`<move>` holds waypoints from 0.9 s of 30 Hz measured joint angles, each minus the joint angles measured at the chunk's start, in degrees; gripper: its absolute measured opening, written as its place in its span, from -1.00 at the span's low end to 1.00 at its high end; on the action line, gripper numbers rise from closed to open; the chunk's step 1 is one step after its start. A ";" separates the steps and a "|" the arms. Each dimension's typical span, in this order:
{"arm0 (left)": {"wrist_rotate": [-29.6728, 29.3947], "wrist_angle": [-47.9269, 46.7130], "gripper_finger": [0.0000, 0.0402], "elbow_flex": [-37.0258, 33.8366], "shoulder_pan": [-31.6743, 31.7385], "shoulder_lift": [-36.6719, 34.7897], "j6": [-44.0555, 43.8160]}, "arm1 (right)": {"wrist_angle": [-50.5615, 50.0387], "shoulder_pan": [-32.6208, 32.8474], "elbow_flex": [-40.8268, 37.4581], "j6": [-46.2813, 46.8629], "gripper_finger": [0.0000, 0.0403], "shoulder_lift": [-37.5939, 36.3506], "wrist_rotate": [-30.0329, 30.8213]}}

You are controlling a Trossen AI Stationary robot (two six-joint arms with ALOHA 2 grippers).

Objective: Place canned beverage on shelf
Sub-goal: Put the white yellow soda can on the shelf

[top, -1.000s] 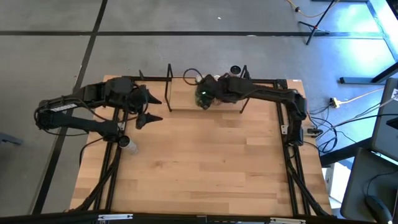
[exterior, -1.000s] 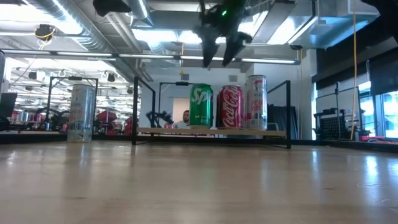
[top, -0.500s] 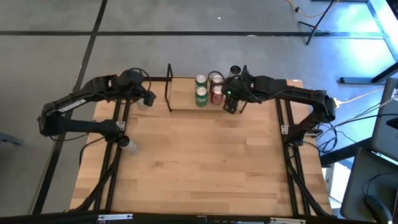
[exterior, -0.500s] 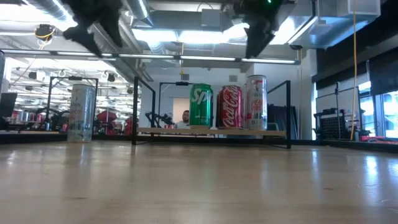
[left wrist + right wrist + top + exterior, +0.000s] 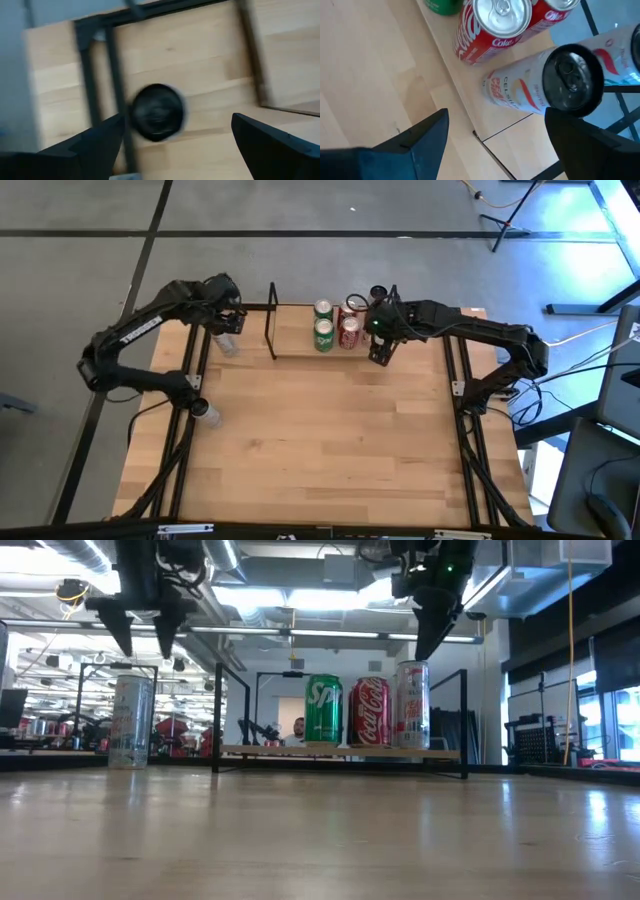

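Observation:
The shelf (image 5: 272, 320), a black rod rack on a light board (image 5: 340, 751), stands at the table's far edge. On it stand two green cans (image 5: 323, 710), two red cans (image 5: 369, 712) and two tall white cans (image 5: 412, 705). A silver can (image 5: 130, 721) (image 5: 226, 345) stands upright on the table left of the shelf. My left gripper (image 5: 140, 638) is open, pointing down right above the silver can's dark top (image 5: 157, 111). My right gripper (image 5: 430, 635) is open and empty above a white can (image 5: 540, 85).
A small pale cylinder (image 5: 205, 412) lies by the left arm's base. The shelf's left third (image 5: 260, 710) holds no cans. Bare wooden table (image 5: 330, 440) stretches toward the near edge. The arms' black frame rails (image 5: 470, 450) run along both sides.
My left gripper has gone toward the table's far left corner, turned to point down, and now hangs over the silver can. My right gripper has gone from above a green can toward the table's right, to above a white can, and come down a little. The cans have not moved.

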 joint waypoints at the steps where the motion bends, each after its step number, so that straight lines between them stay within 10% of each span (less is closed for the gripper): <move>1: -1.02 -1.77 0.76 1.02 0.35 1.04 0.45 | 0.10 0.01 -0.10 -0.02 0.55 0.01 -0.13; 27: 9.96 -3.96 0.75 0.32 14.04 14.36 17.75 | 3.52 -0.06 -0.29 -1.57 0.55 0.01 -2.55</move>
